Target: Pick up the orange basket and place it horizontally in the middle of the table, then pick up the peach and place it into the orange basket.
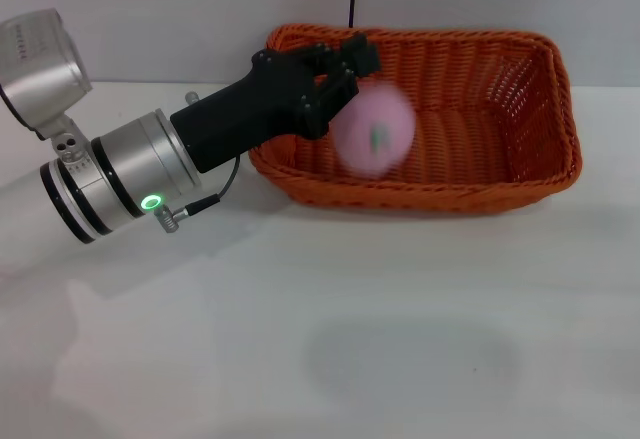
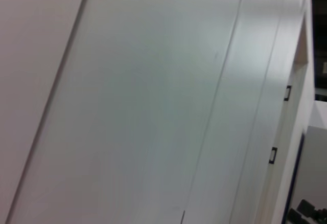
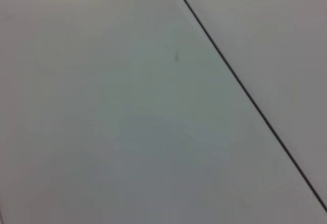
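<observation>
The orange basket lies lengthwise across the far middle of the white table. The pink peach with its green leaf mark shows as a blur inside the basket's left half, just off the fingertips of my left gripper. That black gripper reaches in over the basket's left rim from the left and stands closed, with nothing held between its fingers. The left wrist view shows mostly pale panels. The right wrist view shows only a plain white surface with a dark line. My right gripper is out of view.
The silver left forearm with a green light slants over the table's left side. A wall stands right behind the basket.
</observation>
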You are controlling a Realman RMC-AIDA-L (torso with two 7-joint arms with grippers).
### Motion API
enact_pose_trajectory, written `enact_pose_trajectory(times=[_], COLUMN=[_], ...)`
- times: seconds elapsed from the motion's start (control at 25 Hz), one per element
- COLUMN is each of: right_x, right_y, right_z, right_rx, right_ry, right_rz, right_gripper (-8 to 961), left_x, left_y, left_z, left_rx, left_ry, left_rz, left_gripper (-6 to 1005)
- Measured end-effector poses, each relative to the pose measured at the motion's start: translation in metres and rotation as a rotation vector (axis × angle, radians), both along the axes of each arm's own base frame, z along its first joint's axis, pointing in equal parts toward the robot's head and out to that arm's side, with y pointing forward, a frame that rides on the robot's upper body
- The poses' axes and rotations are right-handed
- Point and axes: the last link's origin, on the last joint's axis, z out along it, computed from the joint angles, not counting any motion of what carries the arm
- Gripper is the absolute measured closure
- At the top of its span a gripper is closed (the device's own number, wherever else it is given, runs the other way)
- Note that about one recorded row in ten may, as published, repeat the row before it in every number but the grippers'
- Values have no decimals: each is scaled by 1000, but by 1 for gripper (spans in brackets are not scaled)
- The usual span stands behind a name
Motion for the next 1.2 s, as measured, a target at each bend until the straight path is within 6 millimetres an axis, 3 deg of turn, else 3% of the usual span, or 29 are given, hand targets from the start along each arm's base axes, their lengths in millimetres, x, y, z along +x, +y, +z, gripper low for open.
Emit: enact_pose_trajectory(times=[0.4, 0.64, 0.68, 0.72, 0.76, 0.8, 1.2], right_x=[-2, 1, 1, 1, 2, 2, 9], right_y=[1, -1, -2, -2, -3, -3, -9], right_z=[-3, -2, -2, -1, -1, 0, 9], right_rx=[-14, -7, -6, -3, 0, 3, 73], right_ry=[-4, -3, -2, -1, 0, 1, 33], right_rz=[7, -3, -5, -8, -9, -10, -52], right_gripper=[411, 411, 411, 411, 411, 411, 411], left_x=[-4, -9, -9, -31, -31, -52, -128], left_y=[0, -2, -2, -12, -12, -27, -92], left_z=[0, 5, 5, 29, 29, 53, 109], left_rx=[3, 21, 21, 131, 131, 274, 771], left_ry=[-1, -24, -24, -124, -124, -192, -270], left_rz=[21, 46, 46, 120, 120, 155, 394], left_gripper=[745, 508, 404, 301, 299, 297, 298])
